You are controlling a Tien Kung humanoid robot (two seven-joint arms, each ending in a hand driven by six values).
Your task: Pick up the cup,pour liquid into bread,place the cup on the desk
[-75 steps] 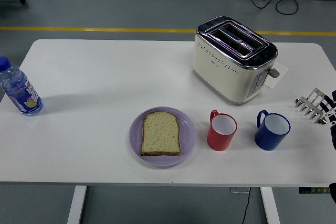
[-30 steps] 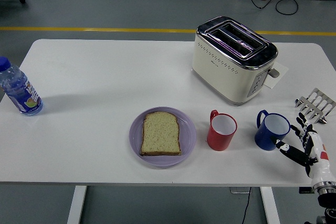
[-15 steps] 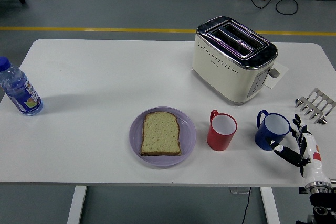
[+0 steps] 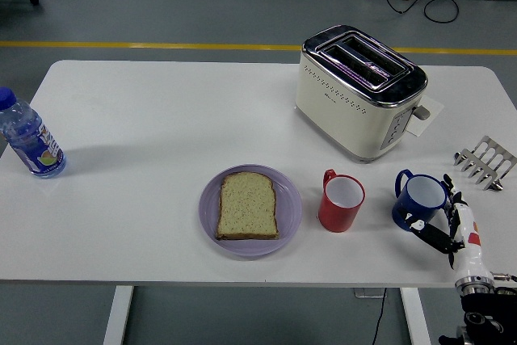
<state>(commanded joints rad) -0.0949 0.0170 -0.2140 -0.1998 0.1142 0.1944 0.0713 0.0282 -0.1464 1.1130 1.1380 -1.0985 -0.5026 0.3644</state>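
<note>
White table (image 4: 161,119) under the head view, grey floor beyond. At lower right the right hand (image 4: 447,220) has its fingers spread, holding nothing, thumb just touching or nearly touching the blue cup (image 4: 418,200) directly to its left. Further left stand a red cup (image 4: 340,202) and the bread (image 4: 248,205) on its plate (image 4: 208,216). This looks like the reach stage; next, the fingers must wrap the blue cup's body.

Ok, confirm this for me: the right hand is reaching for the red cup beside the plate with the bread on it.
Not quite. The head view shows the right hand at the blue cup, fingers spread beside it. The red cup is the one beside the plate with the bread, and no hand is at it.
</note>
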